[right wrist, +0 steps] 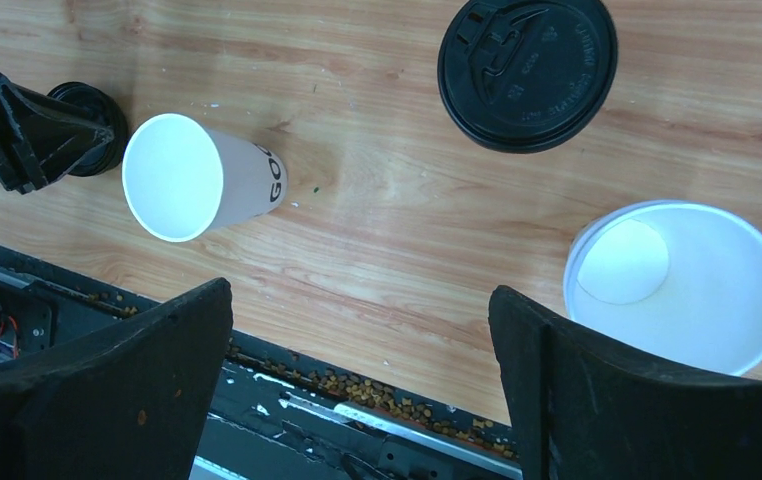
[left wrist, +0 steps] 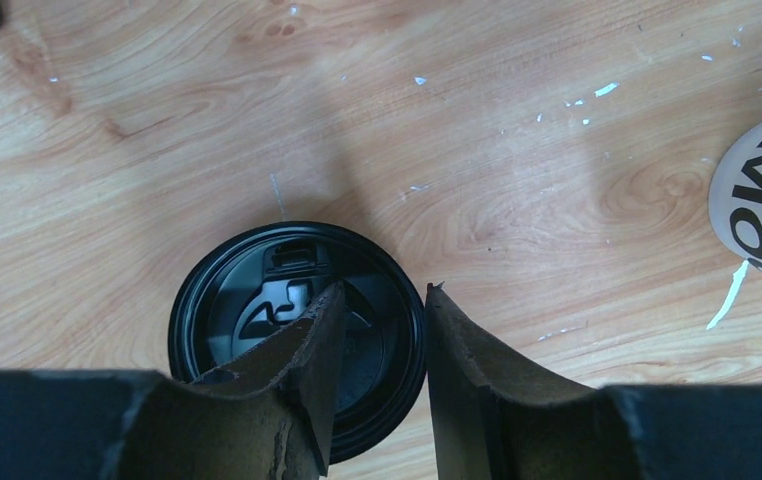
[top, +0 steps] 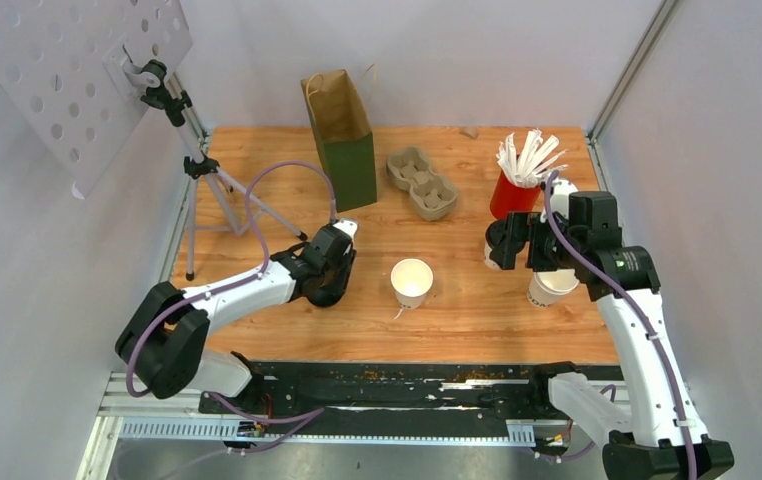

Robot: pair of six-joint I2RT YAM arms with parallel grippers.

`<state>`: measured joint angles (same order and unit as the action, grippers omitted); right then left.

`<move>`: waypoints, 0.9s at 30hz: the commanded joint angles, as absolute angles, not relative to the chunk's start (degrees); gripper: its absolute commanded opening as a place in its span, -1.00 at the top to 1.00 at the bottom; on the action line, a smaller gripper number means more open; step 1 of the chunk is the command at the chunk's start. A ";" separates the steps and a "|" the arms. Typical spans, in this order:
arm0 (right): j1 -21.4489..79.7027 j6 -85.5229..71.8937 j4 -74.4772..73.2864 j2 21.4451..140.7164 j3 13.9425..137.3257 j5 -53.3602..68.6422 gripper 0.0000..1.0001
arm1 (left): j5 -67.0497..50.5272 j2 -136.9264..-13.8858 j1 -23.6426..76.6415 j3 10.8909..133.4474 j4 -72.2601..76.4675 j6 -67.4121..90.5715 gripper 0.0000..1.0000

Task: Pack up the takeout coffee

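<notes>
White printed centre cup [top: 411, 281] and right cup [top: 554, 287] upright, uncovered, black left lid [left wrist: 229, 300] lying flat, right lid [right wrist: 527, 70] on a white cup

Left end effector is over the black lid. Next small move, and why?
Probably close the left end effector on the black lid. Its fingers straddle the lid's rim, one over the top, one just outside the edge, gap between them, so nothing looks gripped yet. The lid lies flat on the table, and the nearby white cup stands uncovered.
</notes>
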<state>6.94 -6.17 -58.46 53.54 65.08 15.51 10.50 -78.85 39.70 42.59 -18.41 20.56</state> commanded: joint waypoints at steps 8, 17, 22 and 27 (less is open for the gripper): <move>7.04 -8.28 -52.56 51.56 58.77 18.42 -1.00 | 7.92 -80.40 39.47 43.19 -15.40 21.45 0.15; 7.05 -7.72 -51.50 51.03 57.73 19.86 -1.00 | 7.23 -78.00 39.53 43.83 -17.78 21.76 0.00; 7.03 -6.70 -51.04 50.63 57.41 22.99 -0.95 | 6.62 -77.58 39.49 44.89 -19.08 21.54 -0.02; 7.03 -6.02 -50.91 50.61 57.42 23.68 -0.91 | 6.34 -77.07 39.55 45.80 -20.05 21.61 -0.04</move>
<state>6.94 -7.27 -53.47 51.27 57.36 21.61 7.07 -79.18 39.70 43.07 -19.42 20.95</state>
